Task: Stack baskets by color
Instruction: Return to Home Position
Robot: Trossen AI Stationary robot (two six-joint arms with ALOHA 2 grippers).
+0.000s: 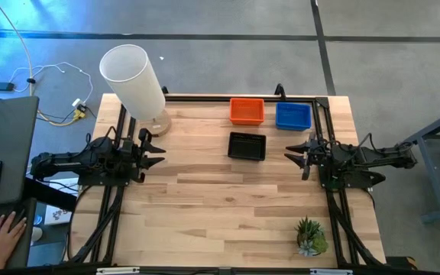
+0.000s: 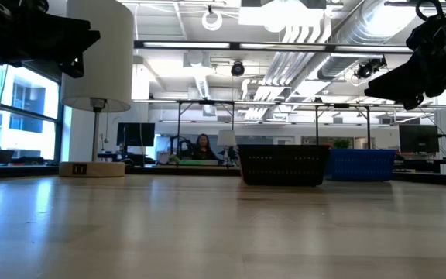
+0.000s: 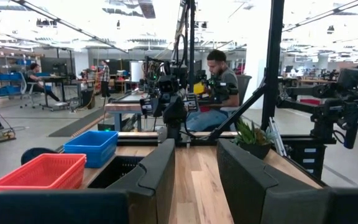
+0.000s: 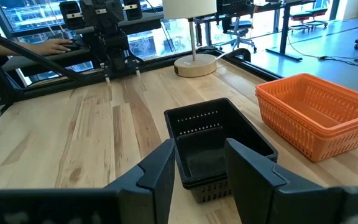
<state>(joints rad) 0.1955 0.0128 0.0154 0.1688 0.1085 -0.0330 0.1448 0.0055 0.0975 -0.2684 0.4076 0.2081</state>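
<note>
Three piles of baskets rest by their bottoms on the wooden table toward its far right: orange, blue, and black in front of the orange. In the right wrist view the orange pile and the black pile each show nested rims. My left gripper hovers open at the table's left, pointing right, well away from the baskets. At the table's right my right gripper is also open; it points left at the black pile, which lies just beyond its fingertips.
A tall white cylinder lamp stands on a round base at the far left corner. A small potted plant sits near the front right. A person's hand rests on a desk left of the table. Bare wood lies between the arms.
</note>
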